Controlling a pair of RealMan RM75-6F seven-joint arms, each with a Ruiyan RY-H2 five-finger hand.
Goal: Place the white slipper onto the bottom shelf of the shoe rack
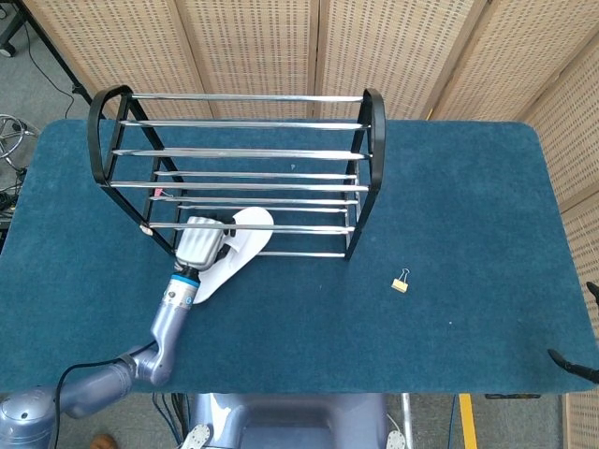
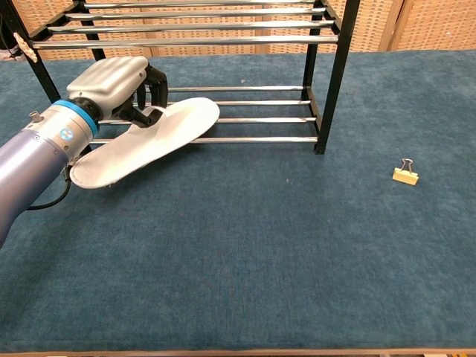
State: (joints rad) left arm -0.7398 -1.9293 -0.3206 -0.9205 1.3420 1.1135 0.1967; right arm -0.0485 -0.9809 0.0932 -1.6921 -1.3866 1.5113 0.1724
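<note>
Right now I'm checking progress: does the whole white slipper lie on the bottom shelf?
No: only the toe of the white slipper lies over the bottom shelf; its heel hangs outside the rack.

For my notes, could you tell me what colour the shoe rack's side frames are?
Black side frames, clearest in the head view.

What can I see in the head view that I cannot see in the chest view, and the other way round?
Only the head view shows the whole rack with its upper shelves, the full table and the screens behind.

Only the chest view shows, from the side, the slipper's toe lying over the bottom rails.

Both show the left robot hand holding the slipper, and the clip.
</note>
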